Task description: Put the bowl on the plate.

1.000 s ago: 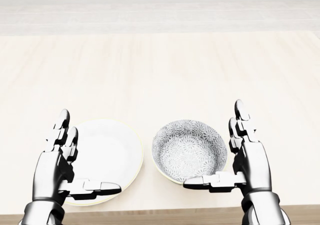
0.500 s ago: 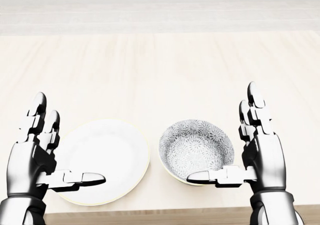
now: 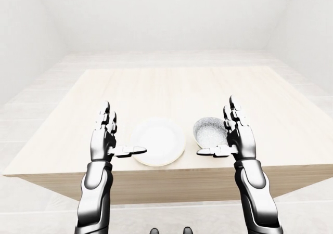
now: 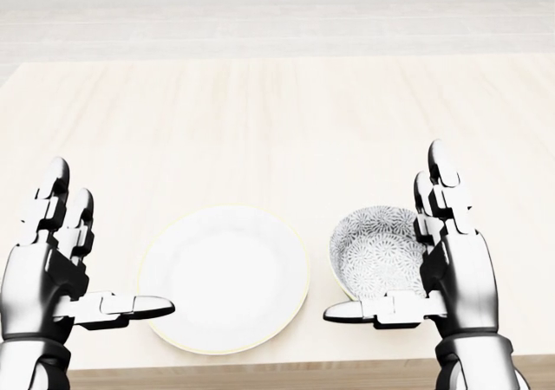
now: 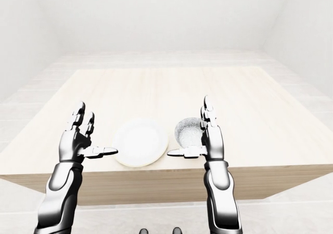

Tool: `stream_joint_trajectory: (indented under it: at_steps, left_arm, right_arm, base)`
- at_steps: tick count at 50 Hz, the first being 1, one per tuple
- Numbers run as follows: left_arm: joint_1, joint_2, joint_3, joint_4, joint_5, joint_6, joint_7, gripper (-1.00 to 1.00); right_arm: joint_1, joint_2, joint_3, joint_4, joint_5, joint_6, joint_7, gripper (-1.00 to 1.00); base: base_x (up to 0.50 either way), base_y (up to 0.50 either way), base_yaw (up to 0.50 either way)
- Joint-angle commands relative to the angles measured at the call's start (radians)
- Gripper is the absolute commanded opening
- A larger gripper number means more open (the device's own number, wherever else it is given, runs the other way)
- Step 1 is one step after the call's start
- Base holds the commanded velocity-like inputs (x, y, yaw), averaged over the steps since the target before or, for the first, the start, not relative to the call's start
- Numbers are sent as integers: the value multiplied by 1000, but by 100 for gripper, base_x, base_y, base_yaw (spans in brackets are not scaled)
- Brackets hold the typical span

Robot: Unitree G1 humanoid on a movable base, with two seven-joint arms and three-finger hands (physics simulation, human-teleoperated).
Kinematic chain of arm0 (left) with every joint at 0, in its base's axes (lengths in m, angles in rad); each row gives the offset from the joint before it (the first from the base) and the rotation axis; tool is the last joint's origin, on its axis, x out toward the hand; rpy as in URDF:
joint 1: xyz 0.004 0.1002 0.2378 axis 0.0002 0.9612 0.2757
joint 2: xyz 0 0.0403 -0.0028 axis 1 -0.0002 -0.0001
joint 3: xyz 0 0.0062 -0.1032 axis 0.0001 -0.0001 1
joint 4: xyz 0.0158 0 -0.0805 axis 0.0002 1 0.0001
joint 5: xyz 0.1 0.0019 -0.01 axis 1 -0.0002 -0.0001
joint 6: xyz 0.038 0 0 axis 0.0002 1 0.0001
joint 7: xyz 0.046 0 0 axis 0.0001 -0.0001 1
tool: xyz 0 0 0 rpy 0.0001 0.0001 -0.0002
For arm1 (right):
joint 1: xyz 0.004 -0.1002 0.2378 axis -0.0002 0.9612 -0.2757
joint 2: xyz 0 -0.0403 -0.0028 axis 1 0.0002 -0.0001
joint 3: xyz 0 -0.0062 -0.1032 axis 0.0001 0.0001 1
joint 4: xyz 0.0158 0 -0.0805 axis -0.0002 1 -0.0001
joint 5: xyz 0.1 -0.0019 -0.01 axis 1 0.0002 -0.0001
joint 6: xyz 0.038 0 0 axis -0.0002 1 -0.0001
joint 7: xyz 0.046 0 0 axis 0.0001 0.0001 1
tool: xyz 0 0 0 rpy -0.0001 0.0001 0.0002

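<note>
A white plate [image 4: 224, 277] lies on the wooden table [image 4: 277, 130], low in the head view and a little left of centre. Just right of it, apart from it, stands a grey-patterned bowl [image 4: 373, 256]. My right hand [image 4: 388, 238] is open beside the bowl: its fingers [image 4: 444, 199] point up and cover the bowl's right rim, and its thumb reaches left under the bowl's lower edge. My left hand [image 4: 113, 238] is open to the left of the plate, thumb pointing toward the plate's lower left rim. Neither hand holds anything.
The table's near edge [image 4: 260, 377] runs along the bottom of the head view, close under both hands. In the left-eye view the bare tabletop [image 3: 171, 88] stretches far above the dishes, with pale floor [image 3: 31, 109] around it.
The whole picture has shifted: plate and bowl sit further right, so the camera has moved left. My left hand has swung out left of the plate; my right hand now overlaps the bowl's right side.
</note>
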Motion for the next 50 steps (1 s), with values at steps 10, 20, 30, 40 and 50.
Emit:
stream_joint_trajectory:
  at_steps: [10, 20, 30, 40, 50]
  left_arm:
    - [-15, 9, 6, 2, -9, 0, -4, 100]
    - [-8, 6, 6, 51, 0, 0, -12, 100]
    - [-11, 7, 1, 59, -2, 0, -15, 100]
    - [-18, 7, 3, 80, -2, 0, -16, 100]
    - [-19, 14, 3, 52, 8, 0, -2, 100]
  right_arm:
    - [-2, 1, -1, 1, -6, 0, 4, 100]
    - [-2, 3, 4, -1, -16, 0, -2, 100]
    - [-2, 3, 3, 2, -15, 0, -4, 100]
    - [2, 2, -9, -3, -6, 0, -3, 100]
    - [17, -3, -11, -26, -33, 0, -12, 100]
  base:
    - [0, 12, 0]
    - [0, 36, 0]
    - [0, 0, 0]
    - [0, 0, 0]
    - [0, 0, 0]
